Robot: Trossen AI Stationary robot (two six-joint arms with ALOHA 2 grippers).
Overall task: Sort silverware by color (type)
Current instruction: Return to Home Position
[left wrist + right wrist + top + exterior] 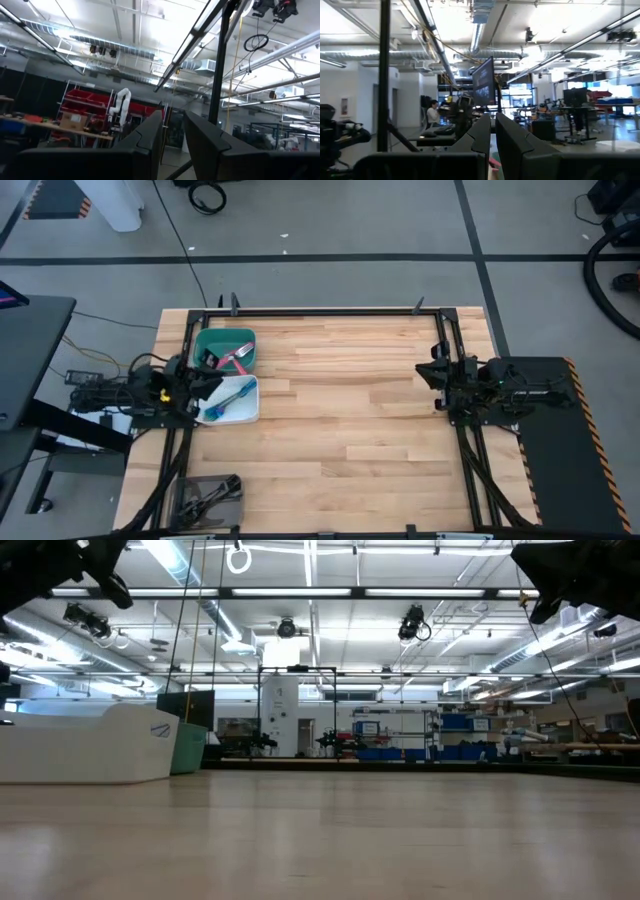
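Note:
The silverware lies in three bins along the table's left side. Red-handled pieces [238,358] are in the green bin [212,340], blue-handled pieces [228,398] in the white bin [250,412], and dark metal pieces [208,495] in the grey bin [232,480] at the near left corner. My left gripper [172,132] is drawn back at the left edge, raised over the green and white bins, and stands open with nothing between its fingers. My right gripper [493,131] is drawn back at the right edge, raised, its fingers a narrow slit apart with nothing between them.
In the low view the white bin [90,745] and the green bin [190,747] stand at the left, with bare wood across the middle and right. A black frame [330,311] runs along the table's far edge. Both folded arms sit at the side edges.

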